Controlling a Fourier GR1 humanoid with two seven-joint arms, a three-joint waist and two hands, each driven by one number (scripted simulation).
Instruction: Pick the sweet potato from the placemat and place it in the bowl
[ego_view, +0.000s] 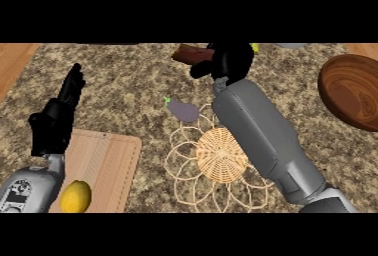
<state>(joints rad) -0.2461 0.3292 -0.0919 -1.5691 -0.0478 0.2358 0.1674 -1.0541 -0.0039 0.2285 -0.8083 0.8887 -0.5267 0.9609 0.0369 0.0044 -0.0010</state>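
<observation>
**Right hand holding sweet potato at the counter's far edge**

The right hand (225, 60) is curling around the brown sweet potato (190, 54) near the counter's (133, 85) far edge. The wooden bowl (353, 92) is sitting at the right edge. The left hand (59, 117) is resting, fingers straight, over the left side, beside a wooden cutting board and a lemon.

Even, moderately bright light; faint soft shadows on counter (148, 75); no glare.
</observation>
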